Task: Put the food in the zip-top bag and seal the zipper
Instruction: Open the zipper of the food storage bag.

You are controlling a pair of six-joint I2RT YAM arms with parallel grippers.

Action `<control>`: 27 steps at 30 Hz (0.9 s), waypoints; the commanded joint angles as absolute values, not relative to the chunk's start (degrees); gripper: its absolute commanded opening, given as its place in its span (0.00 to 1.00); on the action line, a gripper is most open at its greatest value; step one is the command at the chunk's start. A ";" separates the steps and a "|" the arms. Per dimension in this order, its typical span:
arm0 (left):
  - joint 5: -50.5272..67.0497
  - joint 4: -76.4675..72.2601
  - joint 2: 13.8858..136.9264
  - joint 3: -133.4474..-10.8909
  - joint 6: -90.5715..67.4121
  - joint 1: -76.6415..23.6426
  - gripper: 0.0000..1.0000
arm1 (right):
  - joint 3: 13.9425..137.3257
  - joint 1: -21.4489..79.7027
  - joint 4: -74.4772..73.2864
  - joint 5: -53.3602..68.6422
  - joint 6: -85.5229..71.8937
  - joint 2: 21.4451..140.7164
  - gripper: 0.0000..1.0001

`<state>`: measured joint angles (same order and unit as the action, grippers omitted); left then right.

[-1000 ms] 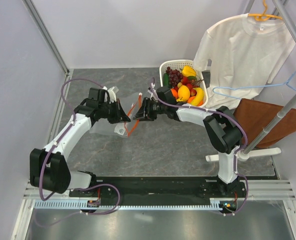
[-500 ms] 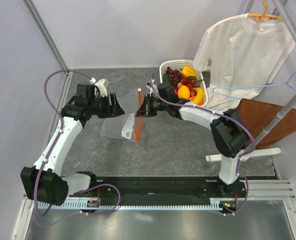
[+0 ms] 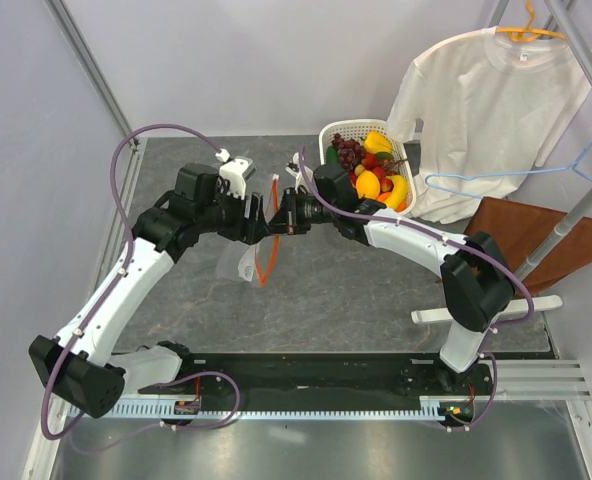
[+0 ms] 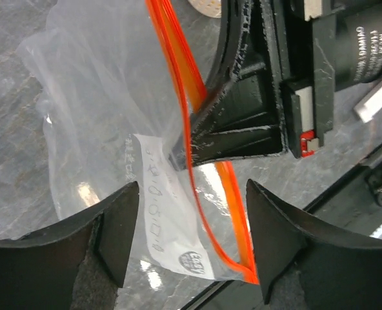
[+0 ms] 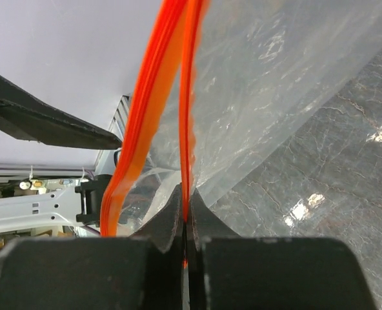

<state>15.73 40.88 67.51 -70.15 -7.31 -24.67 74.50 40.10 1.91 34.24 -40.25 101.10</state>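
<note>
The clear zip-top bag (image 3: 238, 262) hangs above the table, mouth edge upright. My right gripper (image 3: 280, 214) is shut on one lip of its orange-red zipper (image 5: 190, 97), pinched at the fingertips (image 5: 171, 219); the other lip (image 5: 146, 110) bows away, so the mouth gapes. My left gripper (image 3: 260, 214) faces it from the left, open. In the left wrist view the bag's lower corner and white label (image 4: 171, 219) show between the spread fingers (image 4: 117, 226), touching neither. The food (image 3: 368, 170) lies piled in the white basket (image 3: 338, 128) behind the right arm.
A white T-shirt (image 3: 486, 100) hangs on a rack at the back right, with a blue hanger (image 3: 536, 178) and a brown cloth (image 3: 536, 240) beside it. The rack's pole and white foot (image 3: 496, 305) stand near the right arm.
My left gripper let go of the bag, opened, swung left, then came back beside the zipper. My right gripper closed on the zipper lip and lifted the bag.
</note>
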 commanded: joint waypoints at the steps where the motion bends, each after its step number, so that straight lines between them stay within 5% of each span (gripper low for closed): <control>1: 7.48 40.87 69.52 -72.77 -2.73 -25.84 0.68 | 75.32 40.96 3.08 34.80 -39.99 100.72 0.00; 8: 4.48 45.35 71.63 -73.65 -3.60 -24.79 0.31 | 74.88 40.96 1.50 34.28 -38.24 100.02 0.00; 12: 5.27 45.62 69.97 -74.79 -5.00 -20.50 0.02 | 75.40 40.78 -2.71 32.09 -34.38 100.19 0.00; 18: 12.83 47.81 71.45 -78.31 -7.91 -3.54 0.02 | 79.44 37.45 -16.16 22.42 -21.80 103.17 0.00; 23: 17.66 47.72 72.42 -75.68 -8.96 -2.29 0.02 | 84.72 35.77 -20.92 23.02 -17.15 106.61 0.08; 26: 19.51 47.20 73.12 -74.27 -10.02 -2.29 0.02 | 87.71 35.77 -21.18 26.53 -17.14 107.66 0.21; 27: 19.77 46.68 73.30 -74.09 -10.37 -2.29 0.02 | 88.93 35.77 -21.18 27.41 -16.96 107.67 0.34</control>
